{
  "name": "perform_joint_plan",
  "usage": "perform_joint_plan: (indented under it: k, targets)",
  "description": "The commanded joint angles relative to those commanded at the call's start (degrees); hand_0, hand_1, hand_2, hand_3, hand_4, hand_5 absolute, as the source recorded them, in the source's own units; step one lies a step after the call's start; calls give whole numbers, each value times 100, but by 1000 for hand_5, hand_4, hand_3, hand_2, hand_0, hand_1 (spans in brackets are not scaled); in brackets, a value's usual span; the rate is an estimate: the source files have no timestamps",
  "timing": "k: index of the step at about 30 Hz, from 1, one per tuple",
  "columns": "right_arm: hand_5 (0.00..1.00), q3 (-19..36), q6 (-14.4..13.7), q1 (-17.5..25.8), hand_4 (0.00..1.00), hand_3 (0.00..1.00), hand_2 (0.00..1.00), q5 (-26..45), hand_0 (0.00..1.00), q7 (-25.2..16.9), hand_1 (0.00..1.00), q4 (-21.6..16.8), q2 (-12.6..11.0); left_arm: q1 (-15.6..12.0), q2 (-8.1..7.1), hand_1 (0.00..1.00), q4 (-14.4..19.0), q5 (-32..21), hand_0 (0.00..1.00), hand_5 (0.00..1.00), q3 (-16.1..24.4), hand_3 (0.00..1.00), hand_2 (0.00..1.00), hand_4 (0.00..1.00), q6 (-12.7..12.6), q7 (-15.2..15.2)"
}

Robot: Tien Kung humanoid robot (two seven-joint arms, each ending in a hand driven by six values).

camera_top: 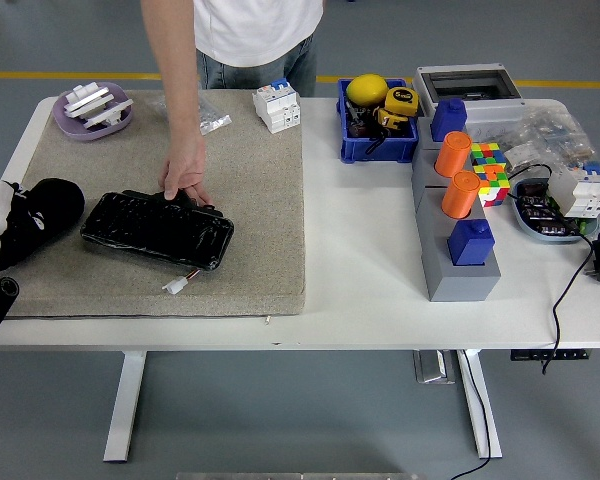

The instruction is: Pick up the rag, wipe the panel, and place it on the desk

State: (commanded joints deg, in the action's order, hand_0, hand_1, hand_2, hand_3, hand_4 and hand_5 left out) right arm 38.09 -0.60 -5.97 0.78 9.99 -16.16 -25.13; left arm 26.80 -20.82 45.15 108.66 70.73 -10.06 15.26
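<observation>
A glossy black panel (158,228) lies on the grey felt mat (250,200), with a small white connector (175,285) trailing from its near edge. A person's hand (185,178) reaches down from the far side and rests on the panel's far edge. My left hand (25,222) comes in at the left edge, just left of the panel and apart from it. It is wrapped in a bunched black rag (42,205), fingers closed on the cloth. The right arm is out of the picture.
A purple dish (93,110) with white parts sits at the mat's far left corner, and a white breaker (278,105) at its far right. Right of the mat stand a blue bin (377,120), a grey block with orange cylinders (458,215), a colour cube (488,165) and cables.
</observation>
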Motion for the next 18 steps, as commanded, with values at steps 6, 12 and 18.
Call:
perform_joint_plan:
  k: [6,12,18]
  targets:
    - [379,-1,-1,-7,894,567,670,2,752,4,643,3,1,-17,11,509,-26,2,232,2,-29,389,635,2,-122,17]
    - [384,-42,12,-6,899,568,671,38,752,10,643,4,3,-113,15,501,178,290,238,2,163,389,626,2,-270,115]
    - [397,-69,32,14,907,568,673,69,752,21,642,9,-7,-294,-6,497,875,856,242,2,358,394,623,2,-512,292]
